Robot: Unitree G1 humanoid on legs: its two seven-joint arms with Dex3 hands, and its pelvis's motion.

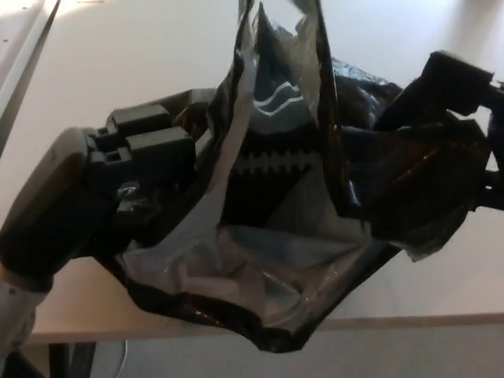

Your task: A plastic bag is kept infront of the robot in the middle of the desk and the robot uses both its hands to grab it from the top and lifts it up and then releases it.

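A black plastic bag [291, 197] with a grey inner face hangs close under the head camera, raised above the pale desk [142, 55]. Its mouth gapes toward me and one flap stands up to the top edge. My left hand [134, 169] is shut on the bag's left side, fingers pressed into the plastic. My right hand [453, 102] is shut on the bag's right side, high at the picture's right edge. The bag's bottom sags past the desk's front edge.
The desk's front edge [417, 321] runs along the bottom right. A grey rail or strip [24, 63] runs diagonally at the far left beside the desk.
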